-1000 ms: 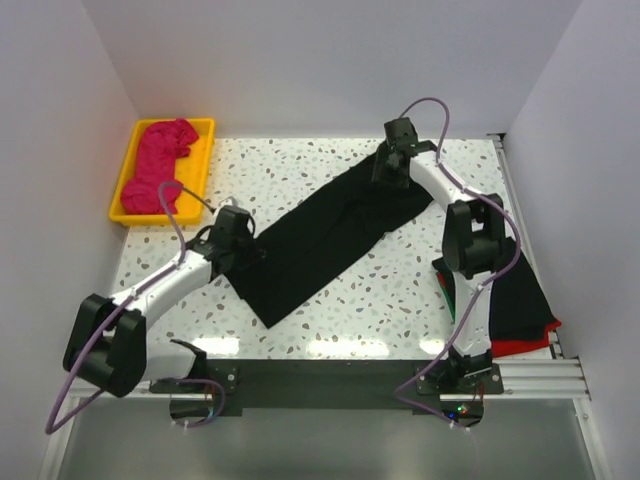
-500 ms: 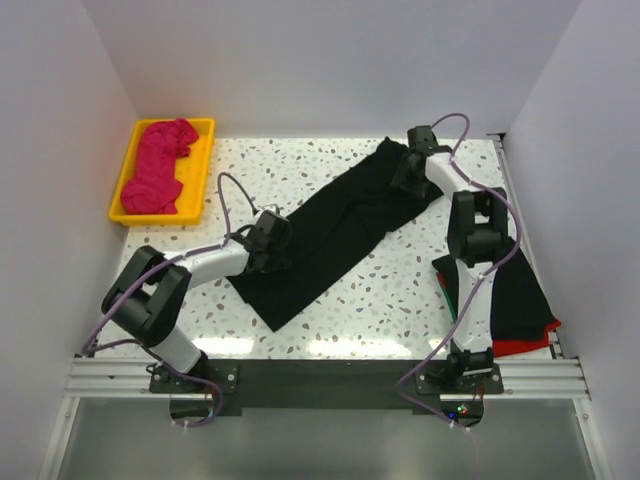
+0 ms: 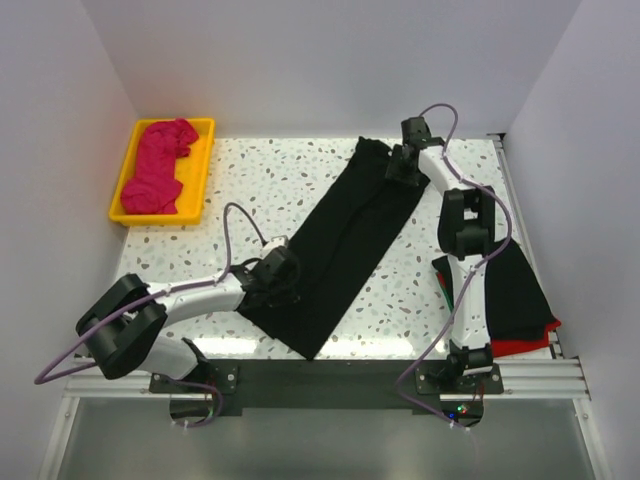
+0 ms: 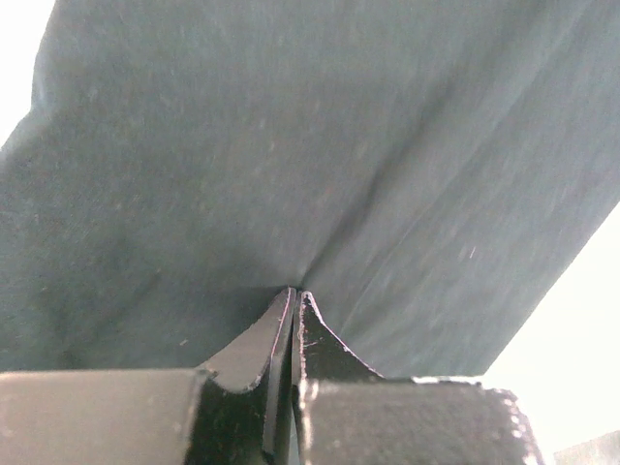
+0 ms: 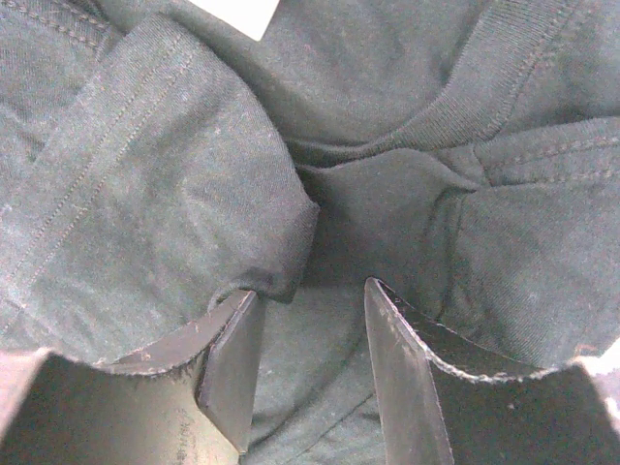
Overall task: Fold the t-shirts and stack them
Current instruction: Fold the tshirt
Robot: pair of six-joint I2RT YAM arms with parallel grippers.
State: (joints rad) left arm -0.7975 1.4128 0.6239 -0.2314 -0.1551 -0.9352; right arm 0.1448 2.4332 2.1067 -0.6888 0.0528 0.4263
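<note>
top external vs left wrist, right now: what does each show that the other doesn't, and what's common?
Only top external: the yellow tray holding the pink t-shirt, the right gripper at the far end of the black t-shirt, and the black and red shirts piled at the right. Only left wrist: a close look at the left gripper, jaws pressed together on a crease of the cloth. Both: the black t-shirt.
</note>
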